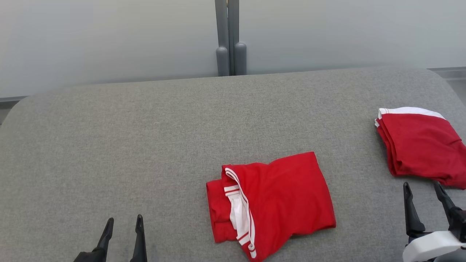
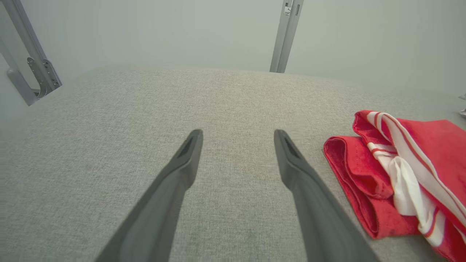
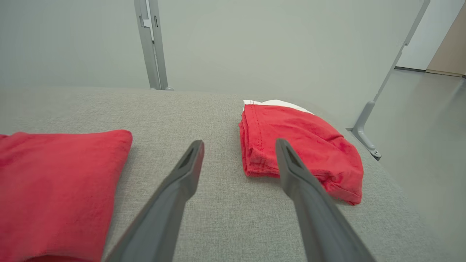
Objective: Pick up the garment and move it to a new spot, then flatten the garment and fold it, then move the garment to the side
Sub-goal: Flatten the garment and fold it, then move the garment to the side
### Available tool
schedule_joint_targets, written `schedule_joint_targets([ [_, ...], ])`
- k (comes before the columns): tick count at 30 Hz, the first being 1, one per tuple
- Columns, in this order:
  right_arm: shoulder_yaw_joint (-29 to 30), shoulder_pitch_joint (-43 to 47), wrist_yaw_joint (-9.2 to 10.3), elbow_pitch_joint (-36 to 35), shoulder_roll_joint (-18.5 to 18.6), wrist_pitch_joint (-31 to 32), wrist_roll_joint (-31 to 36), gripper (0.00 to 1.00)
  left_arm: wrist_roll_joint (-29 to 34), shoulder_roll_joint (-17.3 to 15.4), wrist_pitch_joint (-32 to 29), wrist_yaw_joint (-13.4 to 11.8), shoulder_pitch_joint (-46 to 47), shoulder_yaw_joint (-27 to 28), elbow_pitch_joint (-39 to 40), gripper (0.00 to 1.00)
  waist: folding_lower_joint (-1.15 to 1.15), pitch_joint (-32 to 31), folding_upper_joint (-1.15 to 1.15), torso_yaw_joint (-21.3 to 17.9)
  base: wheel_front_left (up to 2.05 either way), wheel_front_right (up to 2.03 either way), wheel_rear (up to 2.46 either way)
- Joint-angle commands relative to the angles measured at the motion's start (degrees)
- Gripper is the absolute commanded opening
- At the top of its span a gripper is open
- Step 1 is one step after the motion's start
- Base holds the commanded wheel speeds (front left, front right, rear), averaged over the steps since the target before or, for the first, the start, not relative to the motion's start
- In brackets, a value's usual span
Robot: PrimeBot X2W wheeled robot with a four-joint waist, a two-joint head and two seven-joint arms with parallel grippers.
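Red garment with white-striped trim, loosely folded, lying at 6 o'clock on grey table; left tool at 7, right tool at 4, both spread wide, holding nothing.

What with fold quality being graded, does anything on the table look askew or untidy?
The red garment with white striped trim at mid-table lies tilted and loosely folded: white lining and trim spill out along its left side. The other folded red garment with a white edge, at the right of the grey fabric table, looks neat.
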State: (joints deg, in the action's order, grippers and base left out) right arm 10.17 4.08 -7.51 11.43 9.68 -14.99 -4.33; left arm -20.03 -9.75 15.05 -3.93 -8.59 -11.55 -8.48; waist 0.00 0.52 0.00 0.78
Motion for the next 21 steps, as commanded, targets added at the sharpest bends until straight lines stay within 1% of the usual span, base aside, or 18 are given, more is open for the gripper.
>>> schedule_joint_targets([
  [1, -0.3, 0.8, 0.06, -0.3, -0.3, -0.2, 0.1, 1.00, 0.7, 0.3, 0.1, 0.7, -0.6, 0.5, -0.3, 1.00, 0.00, -0.3, 0.00, 0.3, 0.00, 0.00, 0.00],
  [7, -1.2, 1.6, 0.06, -0.6, -0.8, -0.2, 0.4, 1.00, 2.9, 1.2, 0.1, 2.4, -1.3, 2.9, -1.7, 1.00, 0.00, -0.8, 0.00, 0.6, 0.00, 0.00, 0.00],
  [10, -1.9, 1.3, 0.06, -0.4, -0.6, -0.2, 0.3, 1.00, 4.2, 1.9, 0.1, 3.4, -1.5, 4.3, -2.3, 1.00, 0.00, -0.8, 0.00, 0.7, 0.00, 0.00, 0.00],
  [21, -2.8, 0.6, 0.06, 0.0, 0.0, -0.2, 0.2, 1.00, 7.1, 3.7, 0.1, 5.9, -1.7, 7.4, -2.6, 1.00, 0.00, -0.7, 0.00, 1.0, 0.00, 0.00, 0.00],
])
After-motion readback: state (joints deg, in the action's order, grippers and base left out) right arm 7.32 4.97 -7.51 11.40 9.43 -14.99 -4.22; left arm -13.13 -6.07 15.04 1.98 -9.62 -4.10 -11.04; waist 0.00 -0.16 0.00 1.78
